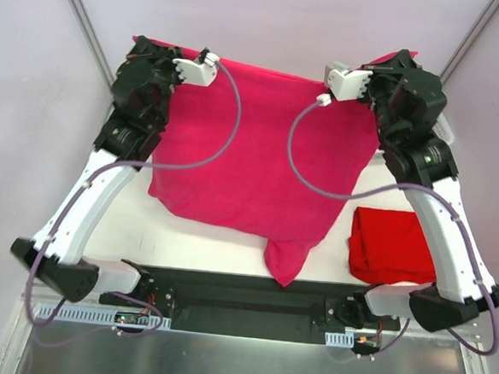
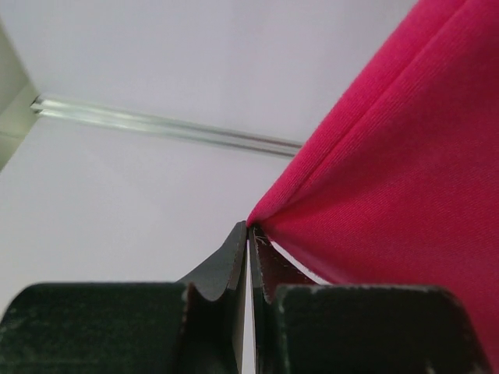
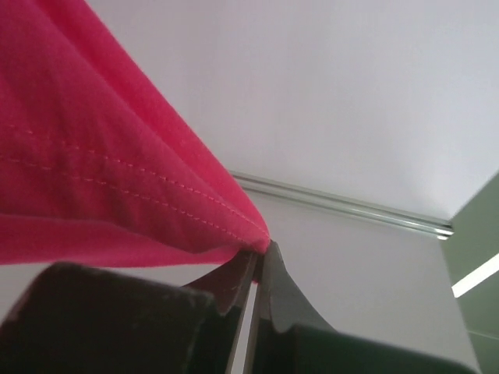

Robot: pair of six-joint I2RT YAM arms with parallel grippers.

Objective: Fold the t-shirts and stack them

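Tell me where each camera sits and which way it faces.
Top external: above and behind the bases, looking down at the magenta-pink cloth t-shirt and folded bright red t-shirt; left arm and right arm show.
Left wrist: on the left arm, looking along the shut left gripper pinching a shirt corner, toward the far wall.
Right wrist: mirrored, shut right gripper pinching the other corner.
Shared: all show the magenta-pink shirt.

magenta t-shirt [image 1: 252,153]: far corners behind left arm [image 1: 141,85], right arm [image 1: 414,104] | red t-shirt [image 1: 387,244]: right edge under right arm
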